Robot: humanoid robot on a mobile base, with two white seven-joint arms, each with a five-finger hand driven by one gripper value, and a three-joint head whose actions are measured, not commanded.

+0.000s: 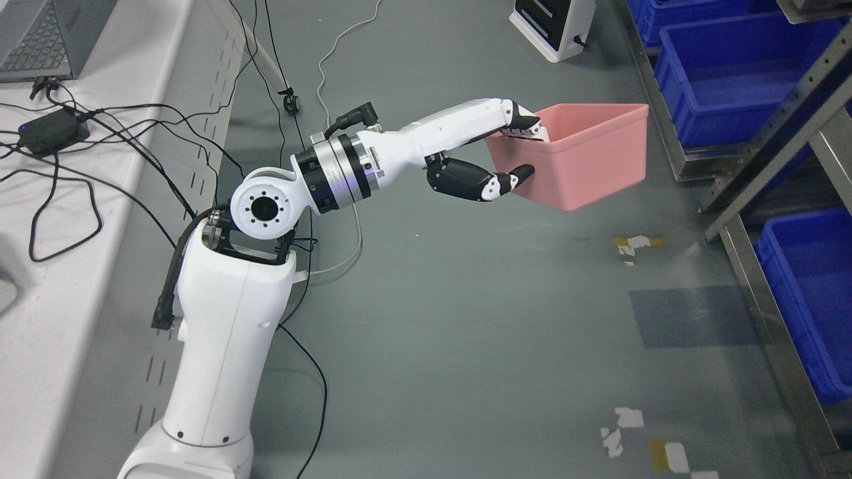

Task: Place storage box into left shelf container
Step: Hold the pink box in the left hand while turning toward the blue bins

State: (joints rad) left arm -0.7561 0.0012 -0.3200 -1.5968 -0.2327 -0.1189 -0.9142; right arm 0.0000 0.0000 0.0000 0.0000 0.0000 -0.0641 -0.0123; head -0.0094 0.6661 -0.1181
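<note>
Pink plastic storage box (586,159) | gripped at near wall by left hand (496,156) fingers | held above grey floor (466,319) | near blue shelf bins (732,73)

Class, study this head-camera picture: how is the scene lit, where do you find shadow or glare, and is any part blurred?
Head view: lighting is even and soft; the pink box held by the left hand casts no hard shadow on the floor; the white table at left is bright, nearly washed out; the shelf frame looks slightly soft; the arm and box are sharp.
</note>
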